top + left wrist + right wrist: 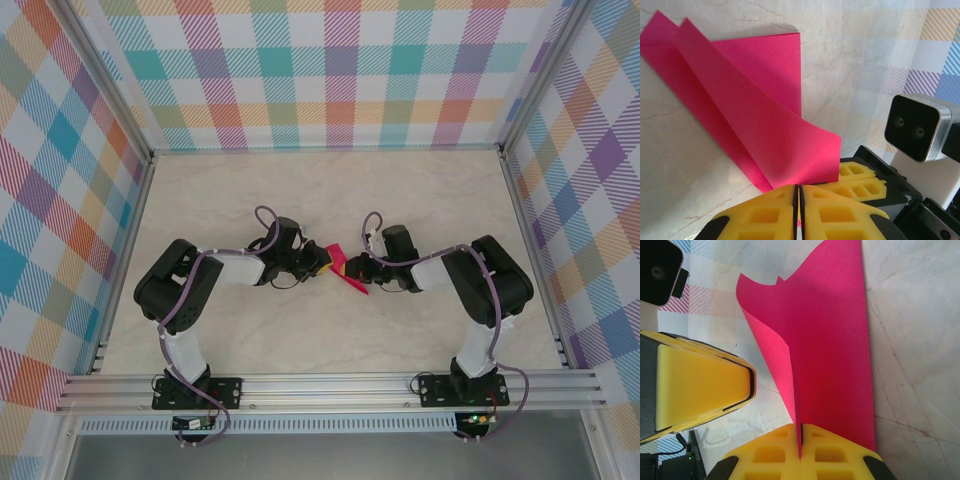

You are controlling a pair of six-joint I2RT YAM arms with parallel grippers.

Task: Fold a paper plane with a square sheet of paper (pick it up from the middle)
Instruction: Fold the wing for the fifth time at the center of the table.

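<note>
You have one pink sheet, part-folded, at centre of table, between two grippers. Left gripper: yellow jaws nearly closed, pinching sheet's near edge. Right gripper: jaws closed, clamped on upright fold of same sheet. In left wrist view you see two pointed corners side by side at top left, at least one lifted off table. Two arms, both elbows bent, wrists turned inward to sheet.

The paper lies mid-table, partly lifted, between the two grippers. The left gripper pinches its left edge and the right gripper its right. Walls stand behind and on both sides.
</note>
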